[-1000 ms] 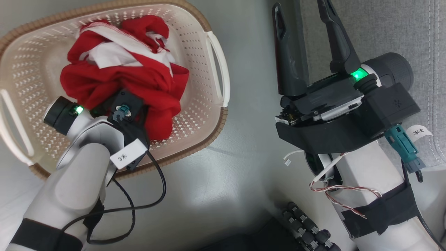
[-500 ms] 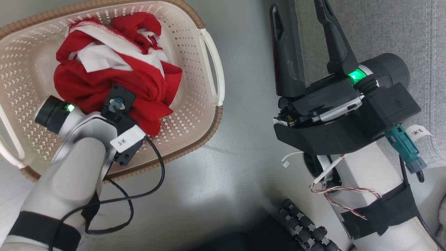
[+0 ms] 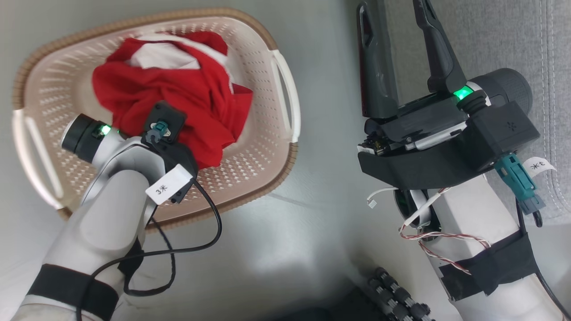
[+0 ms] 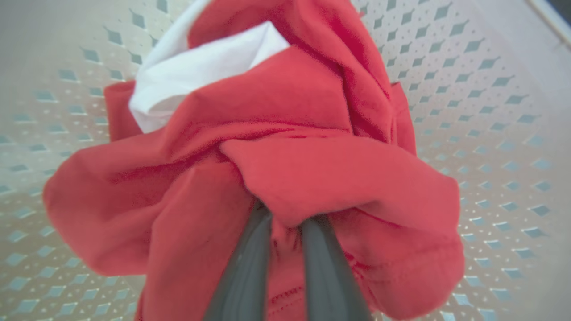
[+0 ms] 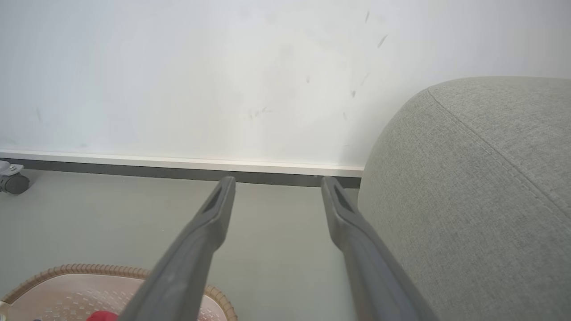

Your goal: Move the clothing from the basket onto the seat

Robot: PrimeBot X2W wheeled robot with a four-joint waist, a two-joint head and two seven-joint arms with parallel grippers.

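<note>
The clothing (image 3: 178, 93), red with a white patch, lies bunched in the cream basket (image 3: 254, 156) on the floor at the left of the head view. My left arm reaches down into the basket, its fingers buried in the fabric. In the left wrist view my left gripper (image 4: 285, 223) is shut on a fold of the clothing (image 4: 290, 133), with the perforated basket (image 4: 490, 111) wall behind it. My right gripper (image 3: 390, 9) is open and holds nothing, hovering at the edge of the grey seat (image 3: 504, 40). Through the right wrist camera the right gripper (image 5: 277, 183) points at the wall, with the seat (image 5: 482, 187) to its right and the basket (image 5: 67, 285) rim low at the left.
A strip of grey floor (image 3: 321, 111) separates basket and seat. A white wall with a baseboard (image 5: 178, 162) stands behind, with a caster wheel (image 5: 13, 180) at its foot. A black cable (image 3: 209, 232) loops from my left wrist. A dark ribbed part (image 3: 397, 294) lies at the bottom edge.
My left gripper has shut on the clothing, and the fabric has gathered up around it. The head view has shifted a little. The right arm holds its pose.
</note>
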